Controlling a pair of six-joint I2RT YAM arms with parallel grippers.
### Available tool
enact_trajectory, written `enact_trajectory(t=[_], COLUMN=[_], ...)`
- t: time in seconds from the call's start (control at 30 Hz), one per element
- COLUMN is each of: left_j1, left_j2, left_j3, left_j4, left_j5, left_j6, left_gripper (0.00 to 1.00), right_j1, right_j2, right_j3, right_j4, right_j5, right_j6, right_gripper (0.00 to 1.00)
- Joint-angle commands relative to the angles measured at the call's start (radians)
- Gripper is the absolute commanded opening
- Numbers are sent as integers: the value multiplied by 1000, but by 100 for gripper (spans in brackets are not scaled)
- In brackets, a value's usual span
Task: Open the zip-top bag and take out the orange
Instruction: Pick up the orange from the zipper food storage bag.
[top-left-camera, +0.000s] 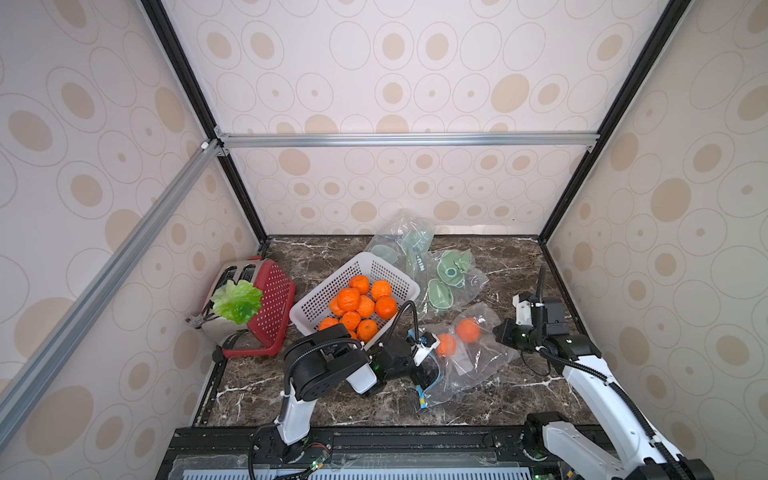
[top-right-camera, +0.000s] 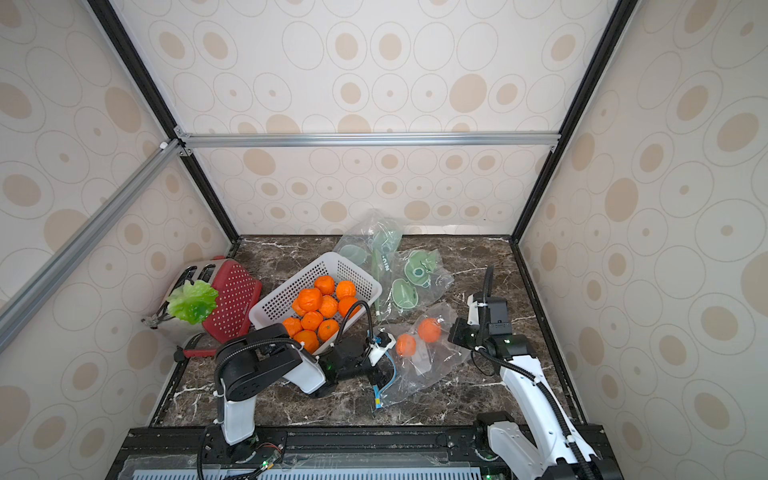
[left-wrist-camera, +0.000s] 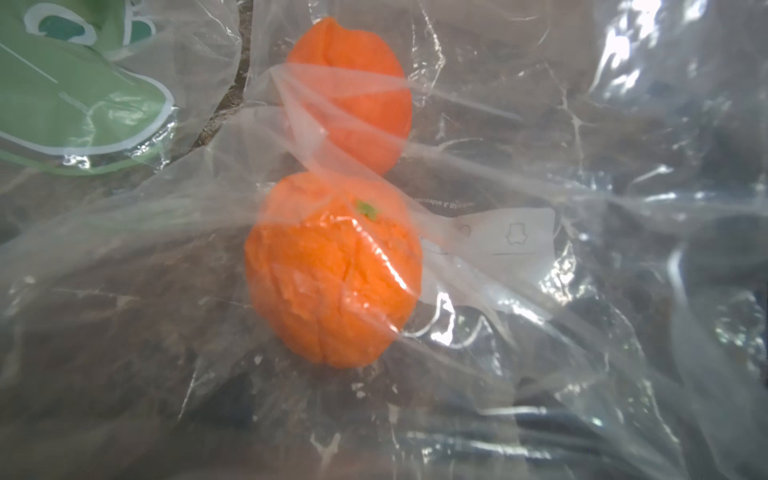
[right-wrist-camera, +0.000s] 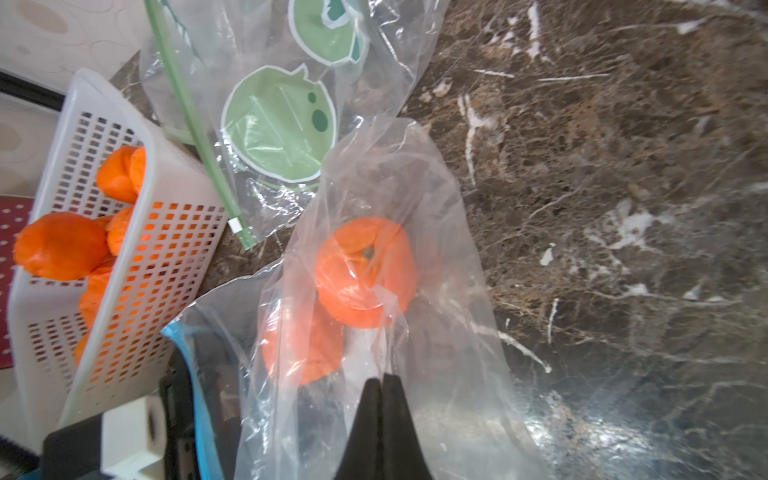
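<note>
Marble tabletop (top-left-camera: 332, 395): right gripper (right-wrist-camera: 382, 380) pinches the bag (top-left-camera: 478, 370) at its right edge, while left gripper (top-left-camera: 430, 365) gapes wide at its seemingly opened mouth and next should close around the left orange (top-left-camera: 446, 345).

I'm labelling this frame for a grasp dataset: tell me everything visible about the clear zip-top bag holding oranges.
The zip-top bag is clear, crinkled thin plastic with a blue zip strip at its mouth. It lies slumped on the marble table, holding two oranges. The right gripper pinches its film at the far end; the left gripper sits open at the zip end.
</note>
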Motion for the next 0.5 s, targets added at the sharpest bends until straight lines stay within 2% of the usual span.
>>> enact_trajectory(t=[0.0,0.2,0.47], left_j1=[-17,-37,-62], left_j2=[54,135,225], left_j3=[10,18,134], left_j4=[85,282,335], left_j5=[-66,-104,-194], left_j6=[37,59,73], left_gripper=[99,99,98], right_j1=[-5,-4,-6], right_j2=[-34,-69,-59], right_j3=[39,-2,-33], right_j4=[-43,-23,-30], right_j5=[-94,-109,-97], right_j6=[9,28,10], right_gripper=[0,0,0])
